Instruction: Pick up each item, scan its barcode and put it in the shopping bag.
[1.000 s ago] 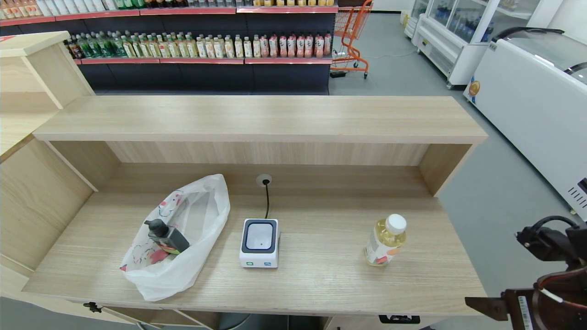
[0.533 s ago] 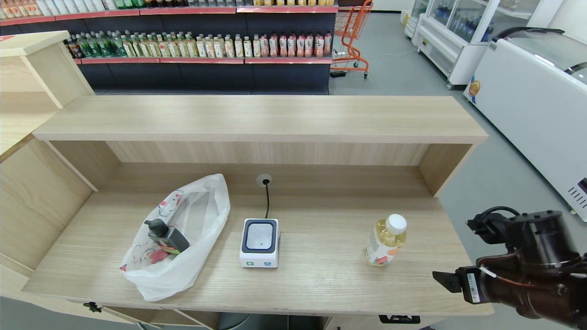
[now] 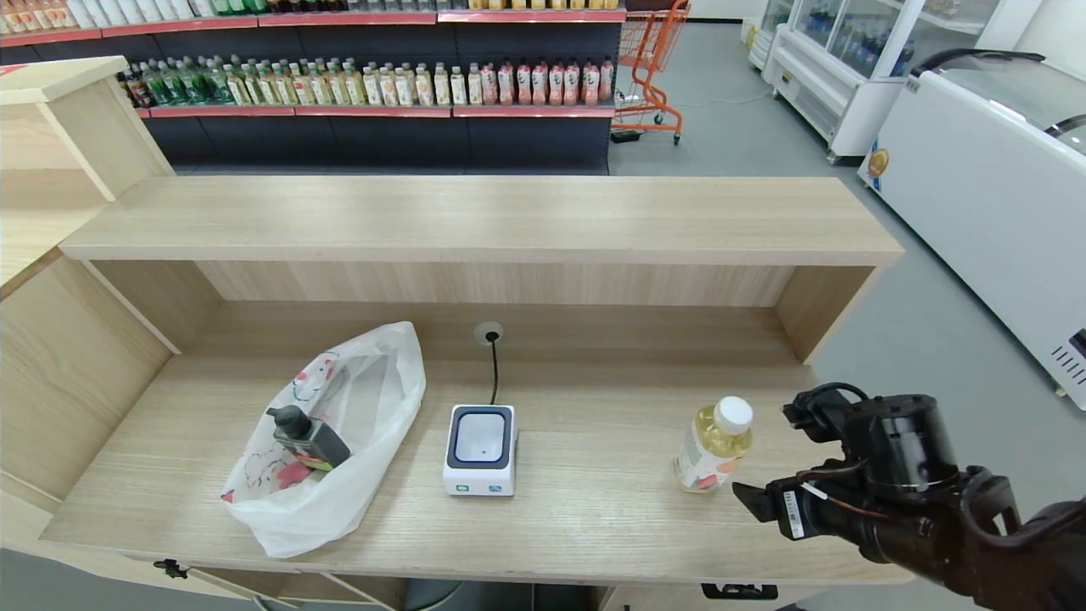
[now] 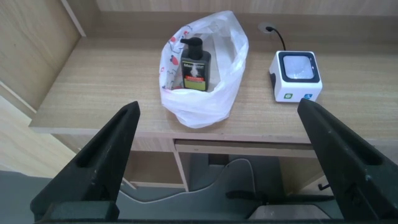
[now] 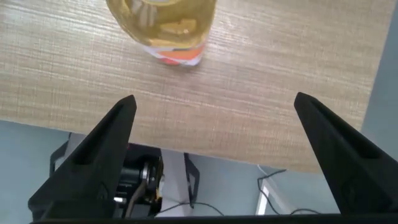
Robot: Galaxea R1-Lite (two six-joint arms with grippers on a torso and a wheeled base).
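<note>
A bottle of yellow liquid [image 3: 713, 445] with a white cap stands upright on the right side of the wooden counter [image 3: 594, 518]. A white barcode scanner [image 3: 479, 450] sits mid-counter. To its left lies the white shopping bag [image 3: 339, 492], with a dark pump bottle [image 3: 307, 437] inside. My right arm [image 3: 891, 484] hovers over the counter's front right corner, just right of the bottle. My right gripper [image 5: 216, 102] is open, and the bottle [image 5: 161, 28] lies a little beyond its fingertips. My left gripper [image 4: 219, 109] is open and empty, out in front of the counter edge, facing the bag [image 4: 205, 93] and scanner [image 4: 297, 74].
A raised shelf [image 3: 484, 216] overhangs the back of the counter, with side walls at both ends. The scanner's black cable [image 3: 494, 365] runs to a hole at the back. Bare counter lies between scanner and bottle. Store shelves and freezers stand beyond.
My right arm has come up from the lower right corner, moving left and forward to beside the bottle. The bottle, scanner and bag have stayed put.
</note>
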